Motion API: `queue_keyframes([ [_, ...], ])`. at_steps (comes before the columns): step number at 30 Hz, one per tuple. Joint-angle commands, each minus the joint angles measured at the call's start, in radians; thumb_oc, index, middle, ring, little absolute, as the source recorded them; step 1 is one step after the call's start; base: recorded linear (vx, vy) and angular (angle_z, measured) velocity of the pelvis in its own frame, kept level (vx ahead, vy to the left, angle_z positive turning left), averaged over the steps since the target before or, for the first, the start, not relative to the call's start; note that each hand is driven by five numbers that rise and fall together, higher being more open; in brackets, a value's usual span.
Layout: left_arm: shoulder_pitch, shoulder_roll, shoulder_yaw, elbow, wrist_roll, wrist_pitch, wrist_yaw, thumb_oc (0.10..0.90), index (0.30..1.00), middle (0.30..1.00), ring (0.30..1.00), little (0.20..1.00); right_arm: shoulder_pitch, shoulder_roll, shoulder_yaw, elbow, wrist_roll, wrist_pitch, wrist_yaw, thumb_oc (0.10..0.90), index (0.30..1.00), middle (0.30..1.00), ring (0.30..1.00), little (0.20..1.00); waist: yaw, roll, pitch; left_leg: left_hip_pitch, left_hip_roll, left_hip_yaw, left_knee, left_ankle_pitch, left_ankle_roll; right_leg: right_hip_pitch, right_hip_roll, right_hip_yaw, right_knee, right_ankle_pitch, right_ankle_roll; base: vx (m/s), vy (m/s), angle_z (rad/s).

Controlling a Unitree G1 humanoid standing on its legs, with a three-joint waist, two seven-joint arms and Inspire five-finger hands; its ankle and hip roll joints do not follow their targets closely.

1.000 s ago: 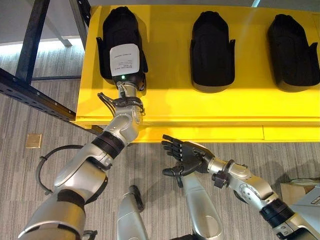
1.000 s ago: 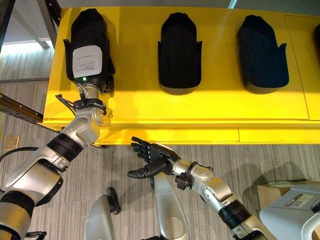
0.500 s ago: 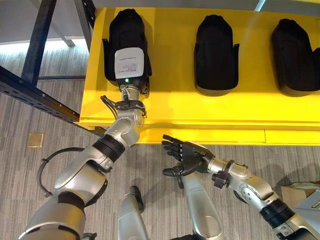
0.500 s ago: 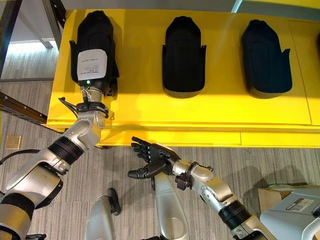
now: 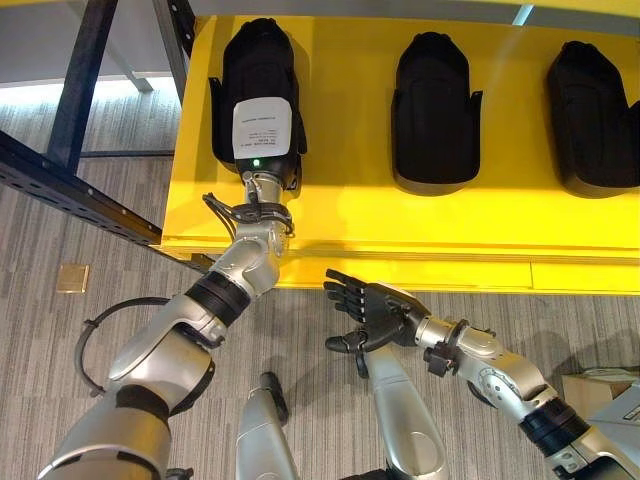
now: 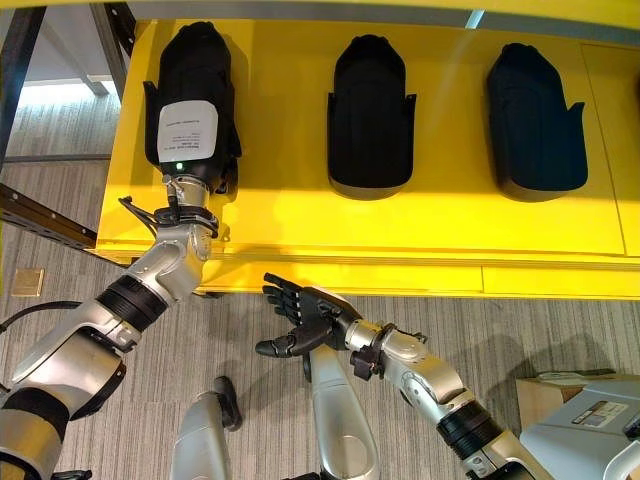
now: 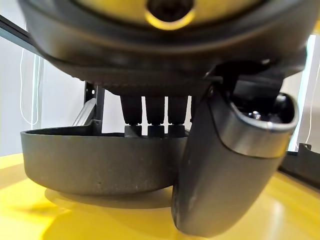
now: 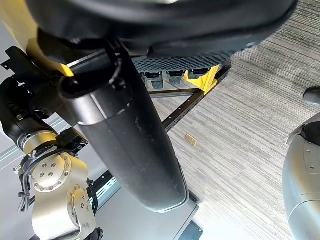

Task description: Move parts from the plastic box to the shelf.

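Eye views: your left hand point(image 5: 260, 140) lies on the black part point(image 5: 257, 60) upper left on the yellow shelf point(image 5: 360, 215), two more parts point(image 5: 432, 110) right. Right hand point(image 6: 305, 318) hangs spread, empty, lower centre. Left wrist view — fingers point(image 7: 150, 107) curled over the part's rim; placing looks nearly finished.

Three black moulded plastic parts point(image 5: 434, 95) lie in a row on the yellow shelf point(image 5: 400, 225), the left robot hand point(image 5: 258, 140) resting on the leftmost one, the right robot hand point(image 5: 368, 312) below the shelf's front edge.
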Motion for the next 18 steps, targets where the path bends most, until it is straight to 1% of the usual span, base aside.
queue_keyframes([
  [1, 0.033, 0.042, 0.028, -0.054, 0.057, -0.014, 0.013, 0.4, 0.3, 0.3, 0.3, 0.3, -0.011, 0.08, -0.037, -0.094, 0.023, -0.077, 0.024, 0.9, 1.0, 1.0, 1.0, 1.0, -0.002, -0.003, -0.032, -0.015, -0.015, 0.019, -0.023, 0.034, 0.092, 0.102, -0.045, 0.039, 0.011, -0.086, 0.016, 0.0, 0.0, 0.0],
  [2, 0.033, 0.045, 0.027, -0.056, 0.053, -0.016, 0.016, 0.547, 0.506, 0.506, 0.506, 0.506, -0.011, 0.079, -0.036, -0.097, 0.022, -0.073, 0.02, 0.9, 1.0, 1.0, 1.0, 1.0, -0.001, -0.003, -0.032, -0.013, -0.016, 0.02, -0.025, 0.035, 0.091, 0.105, -0.045, 0.039, 0.007, -0.084, 0.015, 0.0, 0.0, 0.0],
  [3, 0.033, 0.044, 0.027, -0.058, 0.054, -0.013, 0.015, 0.68, 0.693, 0.693, 0.693, 0.693, -0.011, 0.079, -0.036, -0.095, 0.023, -0.074, 0.021, 0.9, 1.0, 1.0, 1.0, 1.0, -0.001, -0.003, -0.032, -0.012, -0.016, 0.021, -0.025, 0.035, 0.092, 0.105, -0.044, 0.038, 0.007, -0.084, 0.015, 0.0, 0.0, 0.0],
  [4, 0.033, 0.043, 0.027, -0.059, 0.055, -0.009, 0.013, 0.9, 1.0, 1.0, 1.0, 1.0, -0.011, 0.08, -0.036, -0.093, 0.023, -0.077, 0.021, 0.9, 1.0, 1.0, 1.0, 1.0, -0.001, -0.003, -0.032, -0.012, -0.016, 0.021, -0.025, 0.035, 0.093, 0.104, -0.044, 0.038, 0.008, -0.084, 0.015, 0.0, 0.0, 0.0],
  [12, 0.045, 0.042, 0.034, -0.078, 0.05, -0.009, 0.007, 0.9, 1.0, 1.0, 1.0, 1.0, -0.006, 0.083, -0.039, -0.101, 0.014, -0.072, 0.015, 0.9, 1.0, 1.0, 1.0, 1.0, 0.001, -0.001, -0.029, -0.014, -0.018, 0.021, -0.022, 0.034, 0.095, 0.101, -0.044, 0.034, 0.016, -0.089, 0.013, 0.0, 0.0, 0.0],
  [14, 0.052, 0.041, 0.038, -0.088, 0.054, -0.017, 0.023, 0.9, 1.0, 1.0, 1.0, 1.0, -0.006, 0.08, -0.036, -0.103, 0.016, -0.075, 0.012, 0.9, 1.0, 1.0, 1.0, 1.0, 0.003, -0.002, -0.03, -0.012, -0.017, 0.02, -0.027, 0.035, 0.095, 0.104, -0.045, 0.033, 0.012, -0.089, 0.013, 0.0, 0.0, 0.0],
  [16, 0.053, 0.038, 0.04, -0.098, 0.06, -0.004, 0.01, 0.9, 1.0, 1.0, 1.0, 1.0, -0.004, 0.081, -0.038, -0.098, 0.015, -0.08, 0.014, 0.9, 1.0, 1.0, 1.0, 1.0, 0.004, -0.002, -0.03, -0.011, -0.017, 0.02, -0.03, 0.036, 0.094, 0.108, -0.046, 0.032, 0.009, -0.09, 0.012, 0.01, -0.016, 0.0],
  [17, 0.061, 0.035, 0.042, -0.113, 0.066, -0.01, 0.019, 0.9, 1.0, 1.0, 1.0, 1.0, -0.004, 0.083, -0.039, -0.1, 0.019, -0.083, 0.009, 0.9, 1.0, 1.0, 1.0, 1.0, 0.006, -0.002, -0.031, -0.01, -0.017, 0.02, -0.03, 0.036, 0.095, 0.109, -0.046, 0.03, 0.008, -0.09, 0.012, 0.02, -0.039, 0.0],
  [18, 0.069, 0.03, 0.043, -0.128, 0.095, 0.015, -0.014, 0.9, 1.0, 1.0, 1.0, 1.0, -0.001, 0.087, -0.04, -0.101, 0.014, -0.081, 0.008, 0.9, 1.0, 1.0, 1.0, 1.0, 0.007, -0.002, -0.031, -0.007, -0.018, 0.021, -0.034, 0.036, 0.095, 0.113, -0.046, 0.029, 0.006, -0.09, 0.014, 0.03, -0.037, 0.02],
])
